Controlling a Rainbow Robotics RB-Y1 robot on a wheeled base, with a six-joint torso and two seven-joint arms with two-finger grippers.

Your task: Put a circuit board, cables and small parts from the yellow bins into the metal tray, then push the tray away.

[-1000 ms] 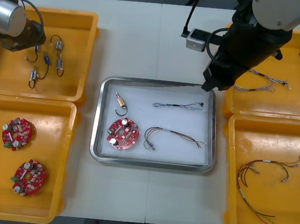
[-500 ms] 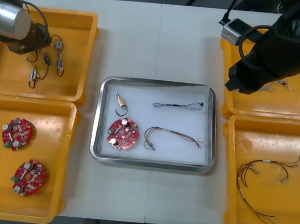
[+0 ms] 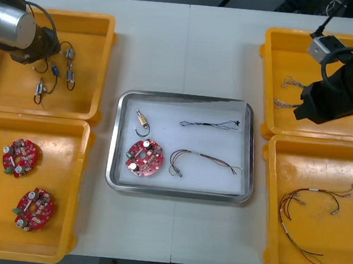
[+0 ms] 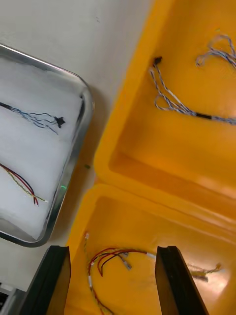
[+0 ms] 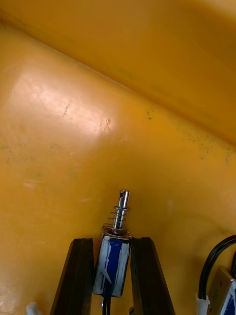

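My left gripper (image 5: 112,275) is low in the far left yellow bin (image 3: 8,91) and shut on a small metal part (image 5: 114,246) with a blue body, a spring and a pin. Other small metal parts (image 3: 68,68) lie beside it. The metal tray (image 3: 178,193), white inside, holds a round red circuit board (image 3: 144,157), a small metal part (image 3: 142,121), a twisted blue and white cable (image 3: 211,124) and a red and yellow cable (image 3: 202,161). My right gripper (image 4: 113,280) hangs open over the seam between the two right bins, holding nothing.
The near left bin (image 3: 64,233) holds two more circuit boards (image 3: 20,157). Twisted cables (image 4: 172,103) lie in the far right bin (image 3: 270,72), and red, yellow and black cables (image 3: 311,210) in the near right bin (image 3: 271,249). Bare table lies beyond the tray.
My right arm has swung from the tray's far right corner out over the right bins. My left gripper has closed on the small metal part.
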